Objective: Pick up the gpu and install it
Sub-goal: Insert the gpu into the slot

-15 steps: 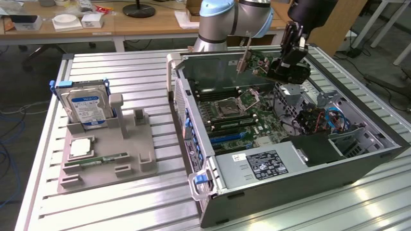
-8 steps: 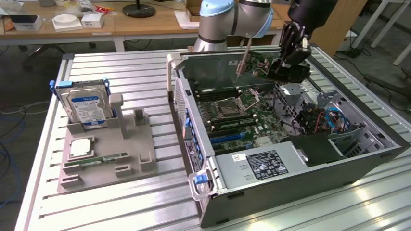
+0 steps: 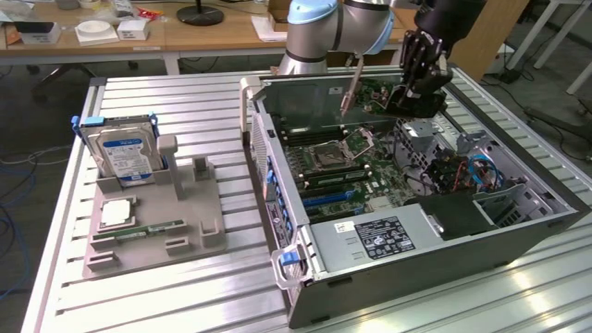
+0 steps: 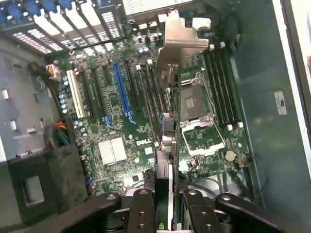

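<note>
Black claw (image 4: pixel 165 209) pinches the gpu (image 4: pixel 181 48) edge-on above the motherboard (image 4: pixel 133 162); its dark face is hidden.

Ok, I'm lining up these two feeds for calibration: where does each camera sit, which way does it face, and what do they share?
Exterior view: off the arm, raised, looking down slantwise over the table at the open computer case; the arm and gripper show.
Wrist view: on the wrist, looking past the gripper into the case at the motherboard; its fingers show, clamped on the gpu.
Shared: gripper, gpu, motherboard.
</note>
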`<state>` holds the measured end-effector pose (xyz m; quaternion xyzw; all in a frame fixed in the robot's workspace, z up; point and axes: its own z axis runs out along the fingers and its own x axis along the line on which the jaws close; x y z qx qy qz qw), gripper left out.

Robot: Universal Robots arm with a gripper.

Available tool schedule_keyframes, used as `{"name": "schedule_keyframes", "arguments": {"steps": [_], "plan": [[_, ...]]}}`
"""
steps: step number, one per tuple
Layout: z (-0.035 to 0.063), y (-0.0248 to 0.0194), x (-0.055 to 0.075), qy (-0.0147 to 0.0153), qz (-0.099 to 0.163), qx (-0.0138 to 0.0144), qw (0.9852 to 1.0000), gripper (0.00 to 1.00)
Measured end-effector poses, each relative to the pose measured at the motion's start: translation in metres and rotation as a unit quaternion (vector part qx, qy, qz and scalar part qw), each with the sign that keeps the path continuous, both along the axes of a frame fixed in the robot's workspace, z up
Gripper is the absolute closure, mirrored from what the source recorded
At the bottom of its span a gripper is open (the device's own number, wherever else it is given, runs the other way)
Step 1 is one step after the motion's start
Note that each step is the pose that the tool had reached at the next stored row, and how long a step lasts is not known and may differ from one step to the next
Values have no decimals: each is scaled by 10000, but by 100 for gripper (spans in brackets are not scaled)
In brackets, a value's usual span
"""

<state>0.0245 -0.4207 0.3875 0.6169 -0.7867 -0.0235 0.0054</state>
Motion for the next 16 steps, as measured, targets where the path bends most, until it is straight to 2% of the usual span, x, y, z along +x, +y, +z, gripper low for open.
{"name": "schedule_keyframes", "arguments": {"steps": [9,16], "plan": [[-11,-1,0,-135,451,5,9989,73],[-16,-3,0,-204,778,13,9968,73]]}}
